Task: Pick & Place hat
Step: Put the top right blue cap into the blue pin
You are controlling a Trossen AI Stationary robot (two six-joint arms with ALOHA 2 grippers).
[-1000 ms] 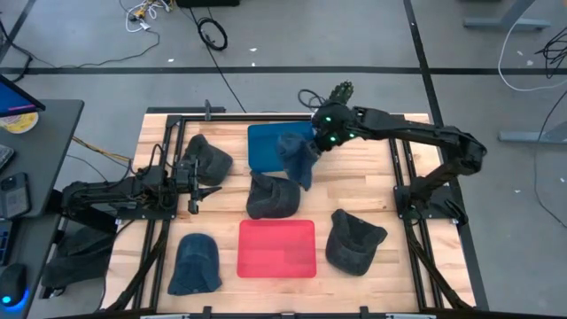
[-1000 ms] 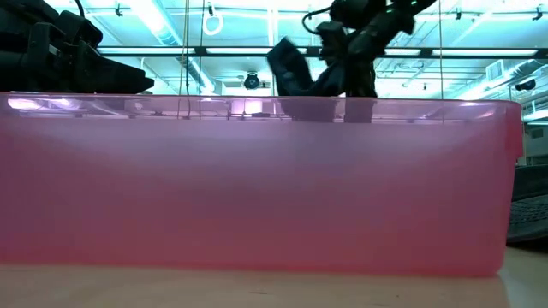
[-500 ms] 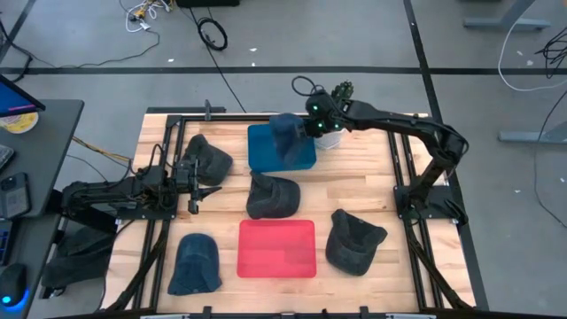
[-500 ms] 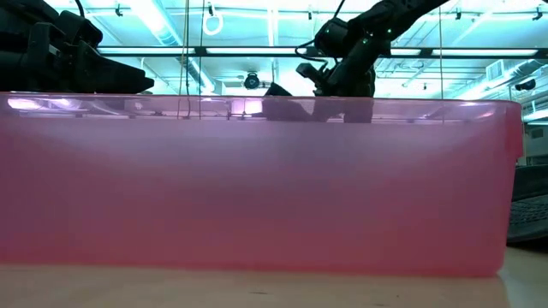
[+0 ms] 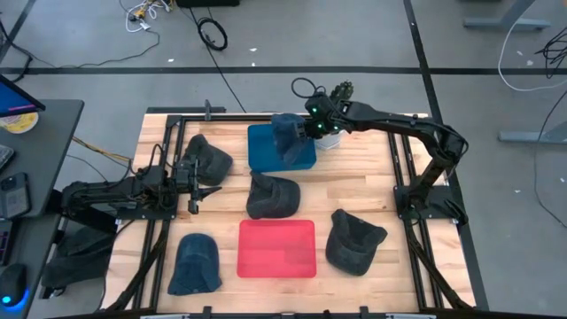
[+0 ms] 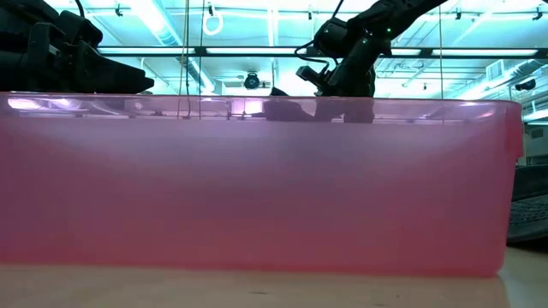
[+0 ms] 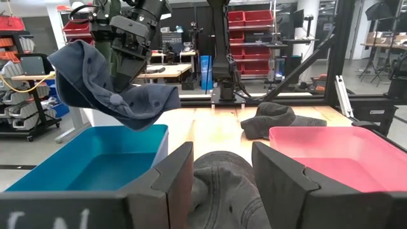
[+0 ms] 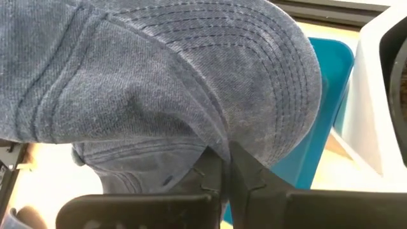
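My right gripper (image 5: 310,129) is shut on a blue-grey cap (image 5: 285,137) and holds it over the blue bin (image 5: 266,155) at the table's far side. The left wrist view shows that cap (image 7: 108,83) hanging above the bin (image 7: 89,162). In the low view both grippers show above the pink wall. My left gripper (image 5: 197,188) waits open at the table's left, its fingers (image 7: 172,175) apart, short of the dark cap (image 7: 219,184) at the table's middle (image 5: 270,196). My right gripper pinches the cap between its two fingers (image 8: 213,175) on a fold of cloth (image 8: 213,143) under the stitched brim (image 8: 254,57). It comes at the cap from the table's right, slanting down. The cap is lifted clear, hanging over the blue bin.
A red bin (image 5: 276,248) sits at the near middle; its pink wall (image 6: 257,188) fills the low view. Dark caps lie at the left (image 5: 208,159), near left (image 5: 195,263) and near right (image 5: 354,241). A white container (image 5: 330,140) stands beside the blue bin.
My right gripper has moved toward the table's far edge and a little left, staying shut. The cap, which hung by the blue bin's right side, has swung over the bin and come down lower. In the last half second it has kept still.
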